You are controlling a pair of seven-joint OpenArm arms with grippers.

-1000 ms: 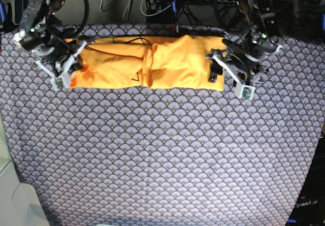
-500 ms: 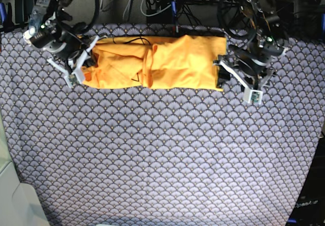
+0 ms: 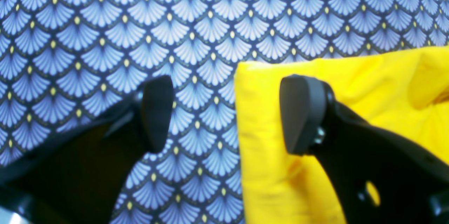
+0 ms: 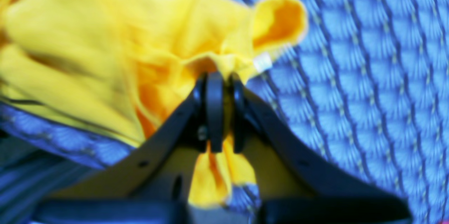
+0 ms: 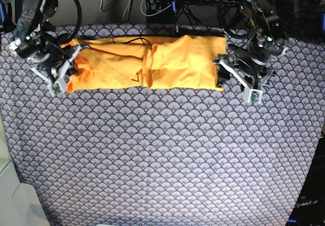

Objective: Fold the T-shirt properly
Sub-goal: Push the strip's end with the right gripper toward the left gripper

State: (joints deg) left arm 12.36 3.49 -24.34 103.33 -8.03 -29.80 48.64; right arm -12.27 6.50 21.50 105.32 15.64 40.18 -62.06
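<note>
No text fully readable; faint pale lettering on a dark surface (image 5: 306, 203) at bottom right, too small to make out

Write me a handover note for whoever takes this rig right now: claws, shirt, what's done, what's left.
Right claw: shut on a bunched bit of the T-shirt at its end.
Left claw: open, straddling the shirt's other end, one finger over the fabric, one over the patterned cloth; nothing gripped.
Shirt: lies as a long band along the far side of the cloth, rumpled near the middle.
Done: folded lengthwise into a strip.
Left: close the left claw on its end, smooth the bunching, fold the ends together.
</note>
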